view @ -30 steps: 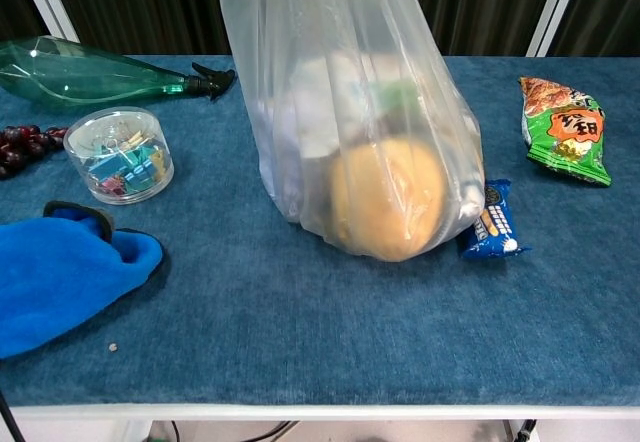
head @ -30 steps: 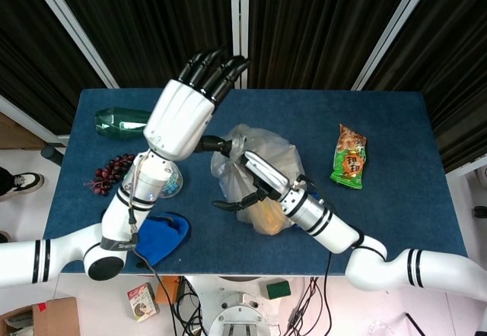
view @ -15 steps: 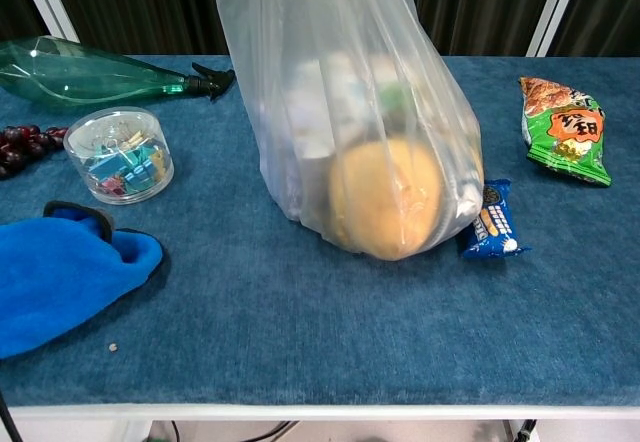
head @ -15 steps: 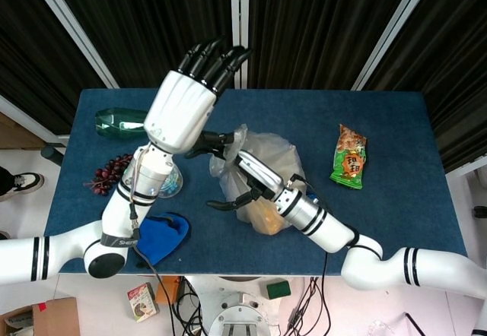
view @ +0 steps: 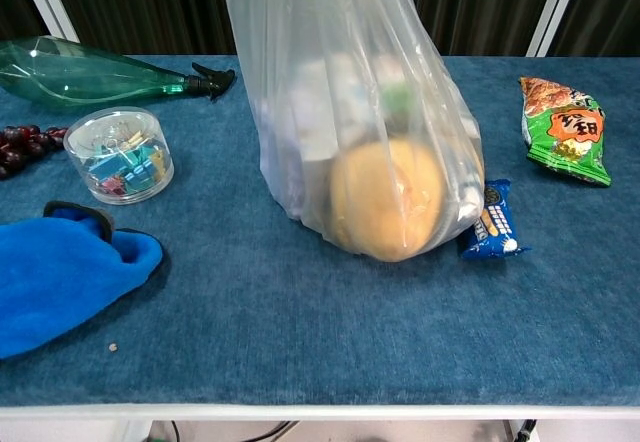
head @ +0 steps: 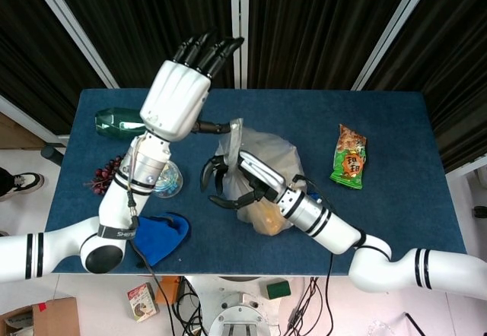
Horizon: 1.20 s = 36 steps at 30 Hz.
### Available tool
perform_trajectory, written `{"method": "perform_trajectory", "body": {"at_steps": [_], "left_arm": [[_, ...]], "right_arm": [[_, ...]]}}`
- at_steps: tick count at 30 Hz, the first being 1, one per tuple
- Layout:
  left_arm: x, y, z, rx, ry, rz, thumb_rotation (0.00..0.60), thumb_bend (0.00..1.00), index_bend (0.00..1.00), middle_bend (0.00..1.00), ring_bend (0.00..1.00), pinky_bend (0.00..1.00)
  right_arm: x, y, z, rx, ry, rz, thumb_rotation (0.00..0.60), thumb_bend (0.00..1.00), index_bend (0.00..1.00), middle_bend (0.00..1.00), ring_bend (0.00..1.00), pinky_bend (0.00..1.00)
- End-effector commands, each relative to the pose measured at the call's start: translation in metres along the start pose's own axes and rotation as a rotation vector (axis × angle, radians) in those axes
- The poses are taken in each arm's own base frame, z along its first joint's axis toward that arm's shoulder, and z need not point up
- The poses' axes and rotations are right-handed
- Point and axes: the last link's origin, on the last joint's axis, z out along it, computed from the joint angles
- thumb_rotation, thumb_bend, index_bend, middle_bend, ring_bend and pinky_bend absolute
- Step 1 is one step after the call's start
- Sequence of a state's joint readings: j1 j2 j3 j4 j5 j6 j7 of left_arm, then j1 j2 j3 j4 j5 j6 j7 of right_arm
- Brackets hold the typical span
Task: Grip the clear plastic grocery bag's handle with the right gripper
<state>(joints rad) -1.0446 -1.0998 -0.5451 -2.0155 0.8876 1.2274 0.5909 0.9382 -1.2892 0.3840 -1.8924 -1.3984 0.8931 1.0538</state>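
Head and chest views of my two arms over the blue counter (head: 396,199). The clear plastic grocery bag (view: 350,112) stands upright near the middle of the counter, its top drawn upward out of the chest view. Through its wall show a round orange-yellow item (view: 388,200) low at the front and paler packages above it.

My left hand (head: 176,96) is raised above the bag's far-left side, dark fingers (head: 207,51) extended together and pointing away from me; the bag's upper edge (head: 234,132) rises to a dark digit below this hand, but whether it is pinched there I cannot tell.

My right hand (head: 237,178) lies against the bag's left front, above the counter. Its dark fingers (head: 209,172) are curled inward in a loose claw beside the plastic; whether they have any of the handle between them I cannot tell.

Other objects:
- a green-and-orange snack packet (head: 349,156) lies well to the right;
- a small blue biscuit packet (view: 492,220) touches the bag's right base;
- a green spray bottle (view: 95,72) lies on its side at far left;
- dark grapes (head: 110,172) sit beside a clear round tub of coloured clips (view: 118,154);
- a blue cloth (view: 60,272) lies at near left.
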Motion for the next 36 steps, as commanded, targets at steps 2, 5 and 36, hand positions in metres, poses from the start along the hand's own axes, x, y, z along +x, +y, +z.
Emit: {"method": "perform_trajectory", "body": {"at_steps": [2,5,36], "left_arm": [[-0.002,-0.008,0.0,0.02,-0.014,-0.001,0.414,0.0,0.06,0.15,0.05,0.14],[-0.003,-0.013,0.001,0.034,-0.02,0.0,0.414,0.0,0.06,0.15,0.05,0.14],[0.009,-0.135,-0.052,0.289,-0.084,-0.142,0.495,0.04,0.06,0.15,0.05,0.14]], "right_arm": [[0.001,-0.003,-0.002,-0.004,-0.003,0.016,0.6,0.36,0.71,0.65,0.58,0.66],[0.002,-0.006,-0.004,-0.004,-0.004,0.028,0.6,0.37,0.77,0.7,0.63,0.67],[0.028,-0.09,-0.007,0.242,0.113,0.087,0.6,0.37,0.78,0.69,0.63,0.65]]}}
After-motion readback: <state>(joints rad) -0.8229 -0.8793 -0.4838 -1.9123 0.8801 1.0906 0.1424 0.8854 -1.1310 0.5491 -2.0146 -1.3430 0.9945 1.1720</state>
